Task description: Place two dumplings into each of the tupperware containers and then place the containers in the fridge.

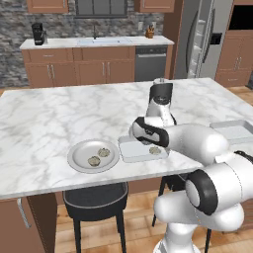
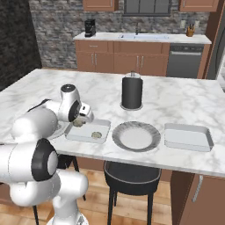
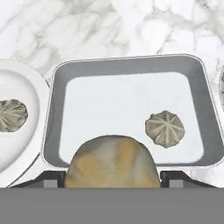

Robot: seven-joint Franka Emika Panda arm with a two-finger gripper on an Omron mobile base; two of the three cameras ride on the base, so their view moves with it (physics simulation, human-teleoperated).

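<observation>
My gripper [image 3: 111, 178] is shut on a beige pleated dumpling [image 3: 111, 161] and hovers over the near edge of a pale rectangular tupperware container [image 3: 122, 64]. One dumpling [image 3: 165, 128] lies inside it, toward its right end. From the right base view the gripper [image 2: 80, 122] hangs over the left end of this container [image 2: 86, 137], with the held dumpling [image 2: 78, 123] just under the hand. A second, empty tupperware container [image 2: 188, 141] sits farther right. Two more dumplings [image 1: 104, 152] [image 1: 93, 160] rest on a round grey plate [image 1: 79, 148]. The fridge [image 1: 202, 39] stands at the back right.
An empty round grey plate [image 2: 136, 127] lies between the two containers. A black cylinder [image 2: 132, 92] stands upright on the marble island behind it. Dark stools [image 1: 96, 202] are tucked under the island's near edge. Cabinets and a dishwasher [image 1: 150, 64] line the back wall.
</observation>
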